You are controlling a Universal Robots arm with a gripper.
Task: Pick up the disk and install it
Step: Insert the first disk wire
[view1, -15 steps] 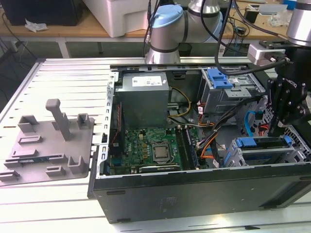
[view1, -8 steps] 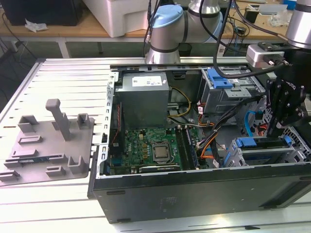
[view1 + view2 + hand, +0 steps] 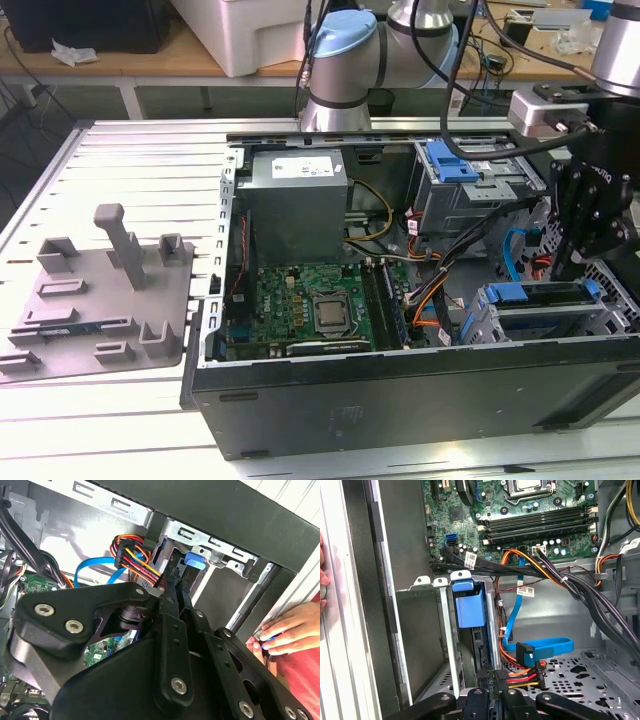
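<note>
Indoors, slatted metal table (image 3: 130,150), open computer case (image 3: 400,385), end effector (image 3: 494,682) clenched on the disk (image 3: 469,607), workbench (image 3: 150,62) behind

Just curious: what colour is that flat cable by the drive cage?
The cable is blue; first wrist view.

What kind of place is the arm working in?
Probably a robotics lab or workshop: an open computer case lies on a slotted metal table, a grey fixture plate beside it, desks behind.
</note>
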